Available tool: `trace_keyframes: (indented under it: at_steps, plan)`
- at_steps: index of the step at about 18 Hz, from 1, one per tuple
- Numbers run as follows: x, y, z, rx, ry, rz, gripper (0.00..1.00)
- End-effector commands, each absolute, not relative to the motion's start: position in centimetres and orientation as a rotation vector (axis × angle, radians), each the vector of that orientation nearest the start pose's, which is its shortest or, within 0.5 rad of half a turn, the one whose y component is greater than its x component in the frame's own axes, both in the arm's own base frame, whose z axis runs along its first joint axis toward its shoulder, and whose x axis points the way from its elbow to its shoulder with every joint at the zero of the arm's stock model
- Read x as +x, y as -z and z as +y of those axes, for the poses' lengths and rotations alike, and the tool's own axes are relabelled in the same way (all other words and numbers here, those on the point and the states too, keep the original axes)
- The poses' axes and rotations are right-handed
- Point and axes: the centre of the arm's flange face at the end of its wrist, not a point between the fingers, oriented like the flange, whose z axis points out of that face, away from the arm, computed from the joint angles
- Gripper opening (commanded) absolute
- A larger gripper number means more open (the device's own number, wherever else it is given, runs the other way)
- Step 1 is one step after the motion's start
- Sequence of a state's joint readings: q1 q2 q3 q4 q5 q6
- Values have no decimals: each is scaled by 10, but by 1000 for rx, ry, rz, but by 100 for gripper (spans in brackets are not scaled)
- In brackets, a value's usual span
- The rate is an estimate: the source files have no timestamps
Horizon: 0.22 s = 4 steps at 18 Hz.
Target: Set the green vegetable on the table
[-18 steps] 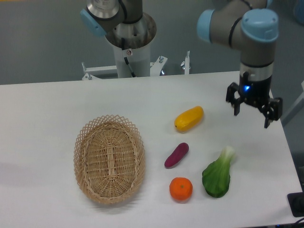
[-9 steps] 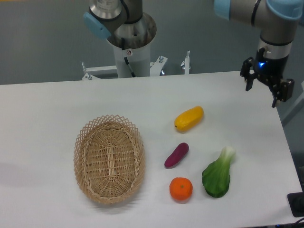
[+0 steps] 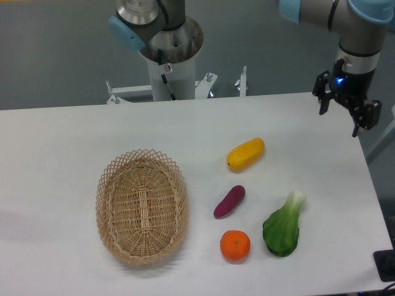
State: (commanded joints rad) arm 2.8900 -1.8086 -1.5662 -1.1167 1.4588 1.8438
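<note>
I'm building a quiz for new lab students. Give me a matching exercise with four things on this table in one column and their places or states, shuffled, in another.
Column A:
1. green vegetable
2. wicker basket
3. hand
4. orange

Column B:
a. open, raised over the table's far right corner
b. lying near the right edge, pale stalk pointing away
c. empty, on the left
d. in front of the purple piece

Pairs: 1-b, 2-c, 3-a, 4-d
</note>
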Motion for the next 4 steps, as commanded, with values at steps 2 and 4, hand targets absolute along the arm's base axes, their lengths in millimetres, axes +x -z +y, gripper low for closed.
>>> trace_keyframes:
  at_steps: [2,4]
  plan:
    - [-546,-410,290,-2905,-336,797,100]
    - [-545,-410,290,-2904,-335,793,100]
